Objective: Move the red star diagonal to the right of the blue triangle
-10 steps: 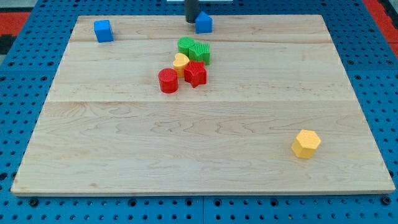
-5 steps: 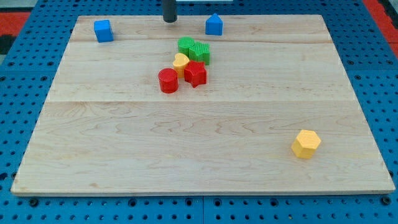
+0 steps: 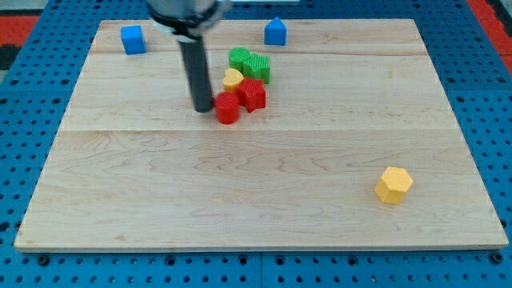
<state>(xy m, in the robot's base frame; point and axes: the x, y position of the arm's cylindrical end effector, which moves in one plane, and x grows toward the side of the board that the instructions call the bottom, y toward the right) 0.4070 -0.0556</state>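
Observation:
The red star [image 3: 252,94] sits in a cluster at the board's upper middle, touching a red cylinder [image 3: 227,109] on its left and a yellow block [image 3: 233,78] above-left. The blue triangle [image 3: 276,31] stands near the view's top edge, well above the star. My tip [image 3: 202,108] is on the board just left of the red cylinder, touching or nearly touching it. The rod rises up and to the left from there.
Two green blocks [image 3: 250,64] sit just above the star. A blue cube [image 3: 133,39] is at the view's top left. A yellow hexagonal block [image 3: 394,185] lies at the lower right. The wooden board [image 3: 96,200] rests on a blue pegboard.
My tip has come down from the top edge to the red cylinder's left side. The red cylinder has shifted right and slightly down, closer under the star.

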